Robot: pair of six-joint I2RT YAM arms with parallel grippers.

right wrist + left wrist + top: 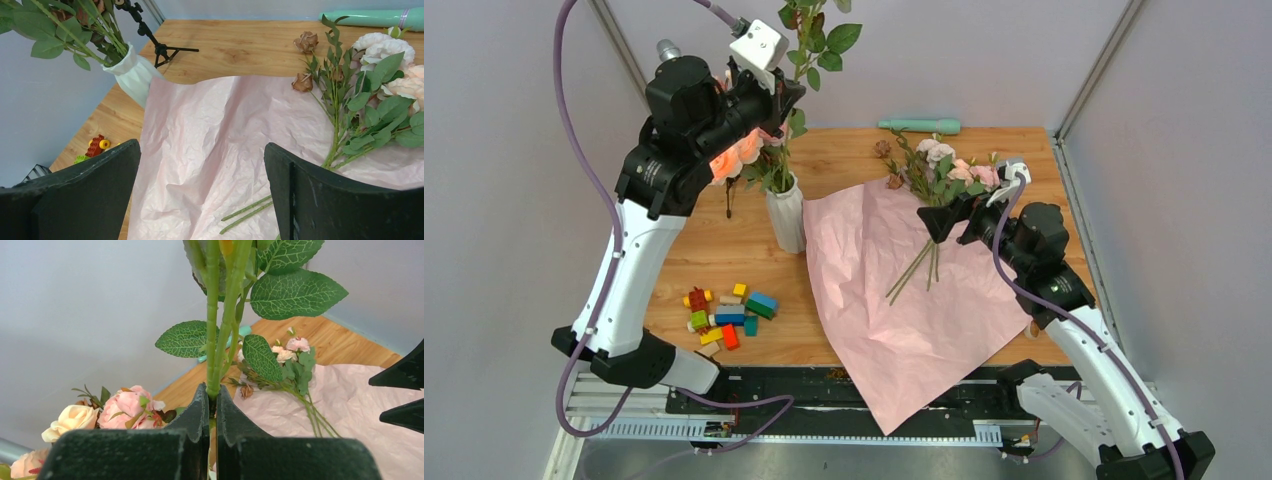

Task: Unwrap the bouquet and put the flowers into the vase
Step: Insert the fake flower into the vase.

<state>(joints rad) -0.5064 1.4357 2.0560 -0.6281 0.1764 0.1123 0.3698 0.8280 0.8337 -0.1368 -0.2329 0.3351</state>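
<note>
Now the left hand (212, 396) pinches a leafy stem (215, 335), seemingly above the vase (786, 215); the right hand (201, 146) gapes empty near the flowers (372, 95).

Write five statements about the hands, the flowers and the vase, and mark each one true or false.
1. The left hand is shut on a leafy green stem. True.
2. The right hand grips the flowers. False: it is open, and they lie on the pink paper.
3. The vase lies on its side. False: it stands upright.
4. The paper is spread open. True.
5. The toy bricks sit on the paper. False: they sit on bare wood beside it.
</note>
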